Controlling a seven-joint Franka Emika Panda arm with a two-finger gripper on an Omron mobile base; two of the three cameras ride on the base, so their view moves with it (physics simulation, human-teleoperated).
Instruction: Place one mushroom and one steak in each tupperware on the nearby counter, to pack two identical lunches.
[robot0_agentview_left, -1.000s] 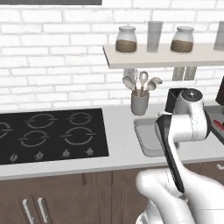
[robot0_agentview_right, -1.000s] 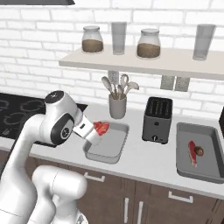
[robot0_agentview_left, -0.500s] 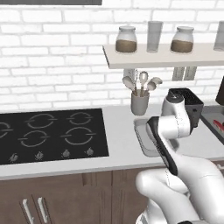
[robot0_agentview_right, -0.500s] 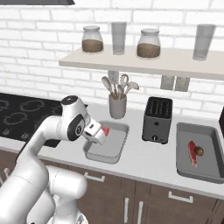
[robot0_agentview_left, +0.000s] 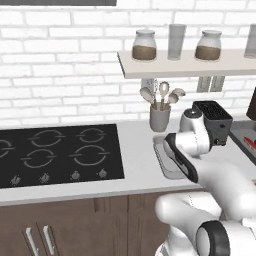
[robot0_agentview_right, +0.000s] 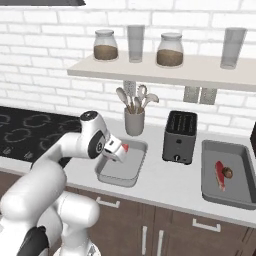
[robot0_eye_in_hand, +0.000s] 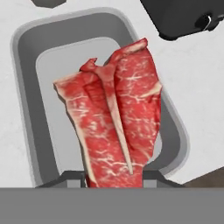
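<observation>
Your claw (robot0_agentview_right: 121, 151) is clamped tight on a steak (robot0_eye_in_hand: 118, 118), which hangs from between the tips in the hand view and covers most of the tray below it. In the right base view you can see a small red edge of that meat poking out beside the claw, held above the near tray (robot0_agentview_right: 107, 176) rather than resting in it. That tray sits on the table (robot0_agentview_right: 165, 185) just in front of the grey cup of utensils (robot0_agentview_right: 134, 120) and beside the black toaster (robot0_agentview_right: 180, 137); in the hand view its floor shows bare grey around the hanging meat.

On the other side of the toaster you have the second tray (robot0_agentview_right: 210, 187), with another steak (robot0_agentview_right: 219, 175) lying flat inside it and a mushroom (robot0_agentview_right: 228, 173) touching that steak's far side.

From the left base view, the arm hides most of the near tray (robot0_agentview_left: 162, 162), and the black cooktop (robot0_agentview_left: 55, 155) lies set into the table (robot0_agentview_left: 135, 150) well to its left. Above, a wall shelf (robot0_agentview_right: 150, 72) carries two jars with brown contents and two clear glasses.
</observation>
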